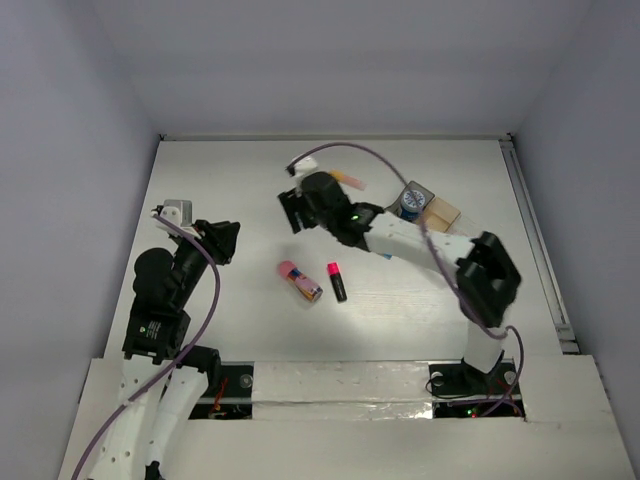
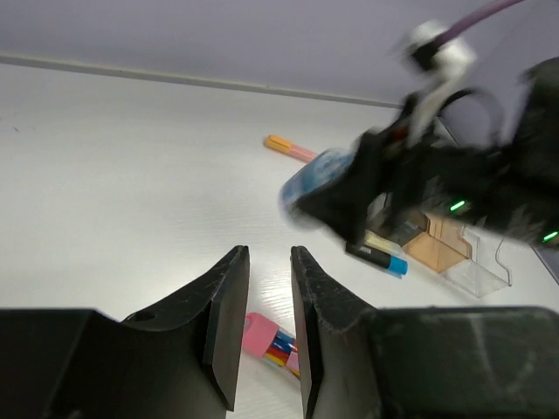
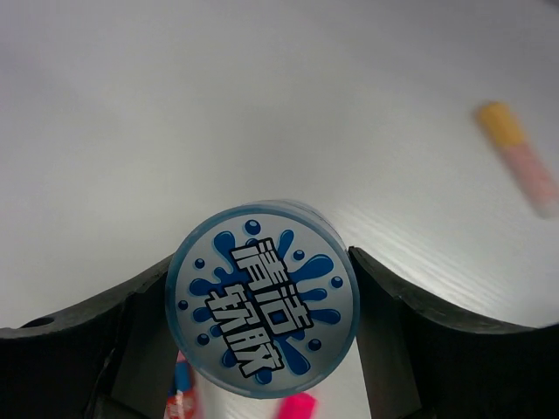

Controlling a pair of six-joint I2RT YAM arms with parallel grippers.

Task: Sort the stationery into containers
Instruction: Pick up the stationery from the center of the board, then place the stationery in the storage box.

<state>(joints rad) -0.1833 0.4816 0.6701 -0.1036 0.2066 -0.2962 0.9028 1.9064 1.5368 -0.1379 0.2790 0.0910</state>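
Note:
My right gripper [image 3: 260, 257] is shut on a round blue-and-white roll [image 3: 262, 301], held off the table at the back centre [image 1: 297, 210]. In the left wrist view that roll [image 2: 313, 179] shows blurred in the dark fingers. Another roll [image 1: 409, 203] sits in the dark grey tray [image 1: 418, 188] of the containers, beside the tan tray [image 1: 441, 213]. A pink-capped tube of coloured sticks [image 1: 299, 280] and a pink-capped black marker [image 1: 337, 282] lie mid-table. My left gripper [image 2: 269, 253] hovers at the left [image 1: 222, 240], slightly open and empty, with the tube [image 2: 271, 342] off to its right.
A pale orange marker [image 1: 350, 180] lies at the back, behind the right gripper. A blue-capped marker [image 2: 380, 257] lies on the table in front of the tan tray [image 2: 441, 249] and clear tray [image 2: 480, 271]. Grey walls close in the table on three sides.

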